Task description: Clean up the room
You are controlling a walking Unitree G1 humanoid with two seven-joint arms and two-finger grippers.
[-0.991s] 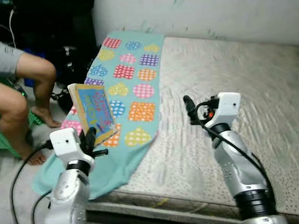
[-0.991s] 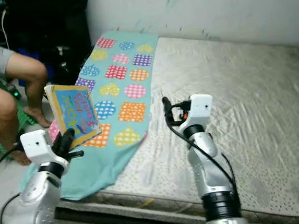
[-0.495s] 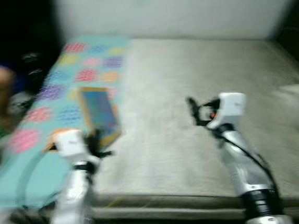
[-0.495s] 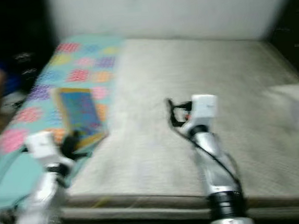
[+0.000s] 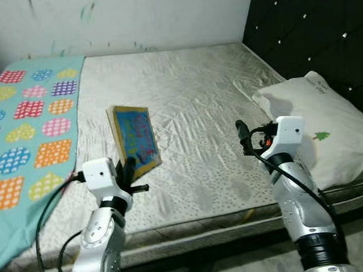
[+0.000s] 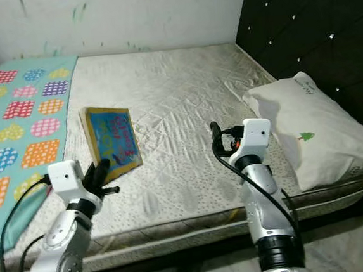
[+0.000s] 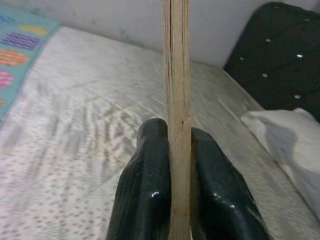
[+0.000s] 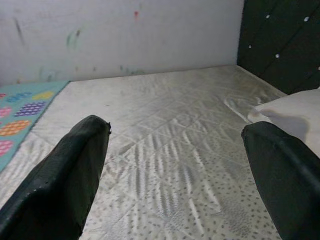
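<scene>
My left gripper (image 5: 129,172) is shut on the lower edge of a blue picture book (image 5: 134,139) with a tan border, held upright over the front of the mattress (image 5: 191,103). In the left wrist view the book's edge (image 7: 176,90) stands clamped between the two black fingers (image 7: 147,185). My right gripper (image 5: 242,136) hangs open above the mattress near the pillow (image 5: 317,124), nothing between its fingers (image 8: 60,180).
A teal blanket (image 5: 21,124) with coloured patches covers the mattress's left side and droops over the front. A white pillow lies at the right by the black tufted headboard (image 5: 315,29). A white wall (image 5: 114,18) runs behind the bed.
The camera has swung to the right: the seated person has left the picture, and the pillow and headboard have come in. My left gripper still holds the book.
</scene>
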